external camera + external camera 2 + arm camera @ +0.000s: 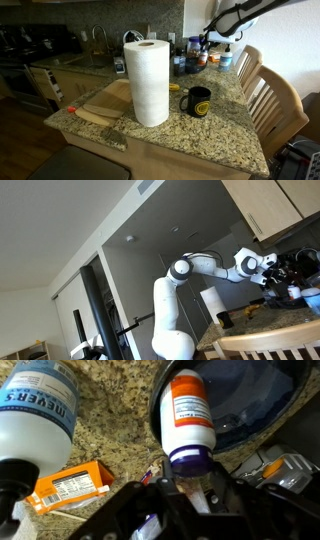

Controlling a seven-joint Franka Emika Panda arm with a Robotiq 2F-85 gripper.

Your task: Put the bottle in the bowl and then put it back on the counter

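gripper (192, 480): closest to my cam, clamped tight on the dark near end of the bottle (188, 412)
bottle: label up, hanging over the bowl (255, 405) rim, can't tell if touching
counter (110, 430): white bottle (35, 410) and orange box (72, 484) beside the bowl

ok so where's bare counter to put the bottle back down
Widest bare granite: the near corner, in front of the black mug and beside the paper towel roll. Nearer the hand, which grips the bottle, only a narrow strip between the white-and-blue bottle and the bowl. The orange box crowds the rest there.
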